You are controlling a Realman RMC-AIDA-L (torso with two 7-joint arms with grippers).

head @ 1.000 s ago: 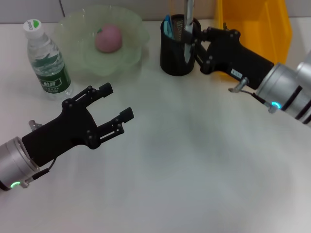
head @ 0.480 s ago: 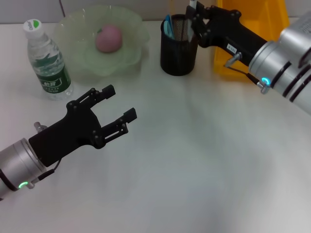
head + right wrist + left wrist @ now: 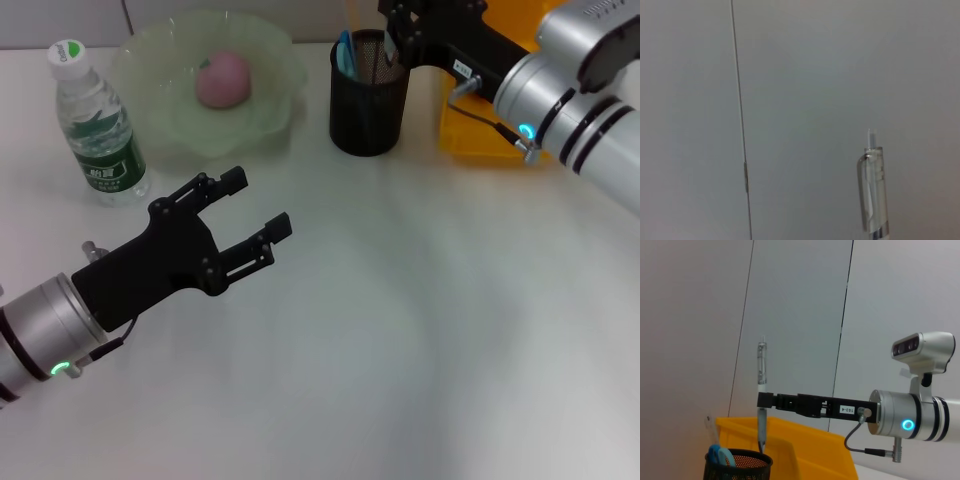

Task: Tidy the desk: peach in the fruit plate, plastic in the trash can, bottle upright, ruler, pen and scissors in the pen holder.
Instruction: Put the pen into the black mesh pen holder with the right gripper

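Right tool clamps pen upright over pen holder; label unreadable.

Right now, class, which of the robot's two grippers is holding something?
The right gripper, above the black pen holder, grips an upright clear pen. The left gripper hovers open and empty over the desk.

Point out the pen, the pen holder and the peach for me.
pen [image 3: 761, 405]: left wrist view, middle of its upright barrel.
pen holder [image 3: 368, 110]: head view, front of its black mesh wall.
peach [image 3: 223, 79]: head view, centre of the pink fruit in the plate.
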